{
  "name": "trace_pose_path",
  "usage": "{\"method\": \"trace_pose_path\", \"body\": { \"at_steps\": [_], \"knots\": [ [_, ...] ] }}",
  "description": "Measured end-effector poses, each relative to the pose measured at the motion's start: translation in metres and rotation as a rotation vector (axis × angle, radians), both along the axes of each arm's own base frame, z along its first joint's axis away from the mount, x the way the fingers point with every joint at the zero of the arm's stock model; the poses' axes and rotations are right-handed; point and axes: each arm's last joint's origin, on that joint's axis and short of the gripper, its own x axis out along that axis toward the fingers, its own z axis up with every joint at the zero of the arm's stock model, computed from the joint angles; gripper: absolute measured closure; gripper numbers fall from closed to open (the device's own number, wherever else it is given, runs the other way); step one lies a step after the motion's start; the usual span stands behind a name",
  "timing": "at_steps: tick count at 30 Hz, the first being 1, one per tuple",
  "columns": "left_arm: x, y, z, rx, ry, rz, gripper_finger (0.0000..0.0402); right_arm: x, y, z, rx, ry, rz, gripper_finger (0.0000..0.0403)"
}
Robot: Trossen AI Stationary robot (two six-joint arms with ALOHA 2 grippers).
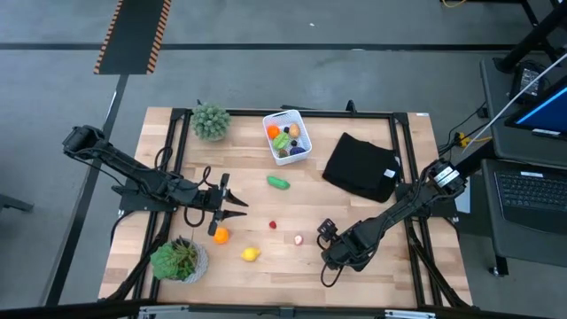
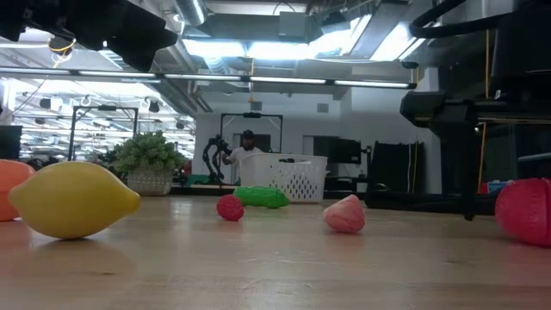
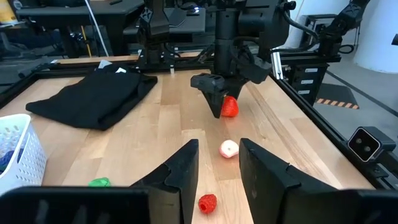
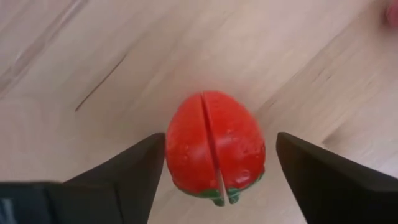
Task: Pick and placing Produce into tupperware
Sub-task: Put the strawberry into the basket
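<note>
Right pincer (image 4: pixel 214 168): fingers apart, straddling red strawberry (image 4: pixel 214 146) on worktop (image 1: pixel 266 261), near front edge. Centre fruit, lower fully, close gently; rounded toy may squirt sideways. Tupperware (image 1: pixel 287 136): far side, partly filled. Left pincer (image 1: pixel 232 206): fingers apart, empty, beside orange (image 1: pixel 221 235).

Bright overhead lighting, blurred foreground
</note>
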Motion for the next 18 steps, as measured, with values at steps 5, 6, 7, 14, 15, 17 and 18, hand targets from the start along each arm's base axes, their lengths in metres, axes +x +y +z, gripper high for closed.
{"method": "trace_pose_path", "body": {
  "at_steps": [5,6,7,14,15,17,18],
  "knots": [
    [0.0,-0.0001,0.0,0.0,0.0,0.0,0.0304,0.0,0.0004,-0.0002,0.011,0.003,-0.02,0.0123],
    [0.0,0.0,0.0,0.0,0.0,0.0,0.0306,0.0,0.0007,-0.0002,0.014,0.002,-0.019,0.0127],
    [0.0,-0.0001,0.0,0.0,0.0,0.0,0.0307,-0.0004,0.0018,-0.0002,0.015,0.0,-0.016,0.013],
    [0.0,0.0,0.0,0.0,0.0,0.0,0.032,0.0017,0.0036,0.0003,0.028,-0.025,-0.016,0.0134],
    [0.0,0.0,0.0,0.0,0.0,0.0,0.0321,0.0024,0.004,0.0006,0.032,-0.031,-0.016,0.0134],
    [0.0,0.0,0.0,0.0,0.0,0.0,0.0325,0.0045,0.0055,0.0016,0.046,-0.051,-0.017,0.0135],
    [0.0,0.0,0.0,0.0,0.0,0.0,0.0326,0.0046,0.0055,0.0017,0.046,-0.051,-0.018,0.0137]
  ]
}}
